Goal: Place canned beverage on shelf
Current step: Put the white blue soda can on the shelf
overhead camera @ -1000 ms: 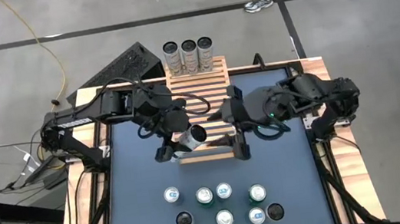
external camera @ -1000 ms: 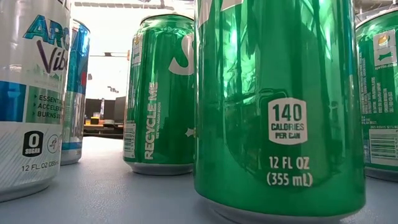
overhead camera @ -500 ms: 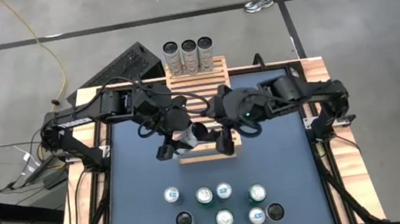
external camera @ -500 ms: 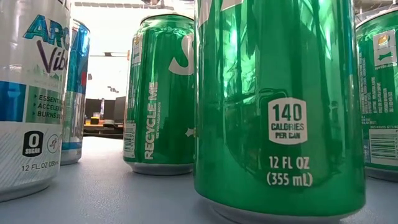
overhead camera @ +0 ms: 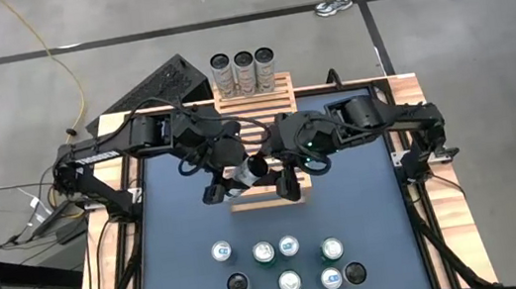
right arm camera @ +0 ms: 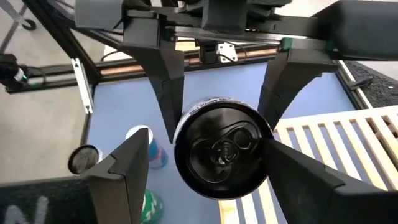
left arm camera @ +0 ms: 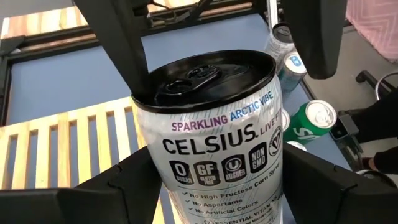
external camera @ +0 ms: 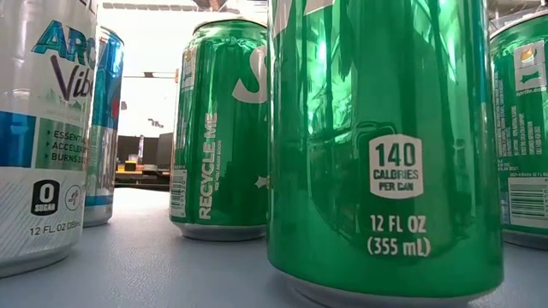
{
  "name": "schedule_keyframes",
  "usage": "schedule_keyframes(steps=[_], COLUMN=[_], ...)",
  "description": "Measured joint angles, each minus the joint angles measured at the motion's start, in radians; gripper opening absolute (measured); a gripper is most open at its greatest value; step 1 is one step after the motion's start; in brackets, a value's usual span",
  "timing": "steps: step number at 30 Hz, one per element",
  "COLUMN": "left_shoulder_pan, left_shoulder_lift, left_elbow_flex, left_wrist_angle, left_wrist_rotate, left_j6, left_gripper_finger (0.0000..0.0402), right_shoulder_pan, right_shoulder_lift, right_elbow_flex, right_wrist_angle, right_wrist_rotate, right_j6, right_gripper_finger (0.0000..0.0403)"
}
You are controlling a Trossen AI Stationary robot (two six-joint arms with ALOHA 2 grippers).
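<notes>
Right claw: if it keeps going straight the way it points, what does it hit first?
Probably the Celsius can: its black top sits dead ahead between the right claw's open fingers, held by the left claw. Depth is unclear.

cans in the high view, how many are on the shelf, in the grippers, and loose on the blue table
cans standing on the shelf: 3
Celsius can held between the left gripper and right gripper: 1
cans loose on the table: 8
total: 12
</notes>
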Motion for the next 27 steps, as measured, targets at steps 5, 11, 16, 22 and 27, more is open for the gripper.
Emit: schedule_keyframes(steps=[5, 11, 16, 22, 27], left_shoulder_pan=[-0.002, 0.000, -0.001, -0.001, -0.001], left_shoulder_lift=[-0.001, -0.001, -0.001, -0.001, -0.001], left_elbow_flex=[0.001, 0.001, 0.001, 0.001, 0.001], left_wrist_angle=[-0.011, -0.011, -0.012, -0.013, -0.013], left_wrist_rotate=[-0.015, -0.033, -0.041, -0.041, -0.041], left_j6=[0.001, 0.006, 0.006, 0.006, 0.007], left_gripper_finger=[0.0261, 0.0261, 0.0261, 0.0261, 0.0261], right_shoulder_pan=[0.026, 0.032, 0.034, 0.033, 0.027], right_shoulder_lift=[-0.015, -0.027, -0.028, -0.028, -0.028], right_elbow_flex=[0.000, 0.000, 0.000, 0.000, 0.000], right_wrist_angle=[0.016, 0.006, -0.030, -0.071, -0.046], right_wrist_rotate=[0.007, 0.011, 0.017, 0.037, 0.035], right_j6=[-0.029, -0.052, -0.054, -0.079, -0.121], right_gripper_finger=[0.0277, 0.0277, 0.0277, 0.0277, 0.0277])
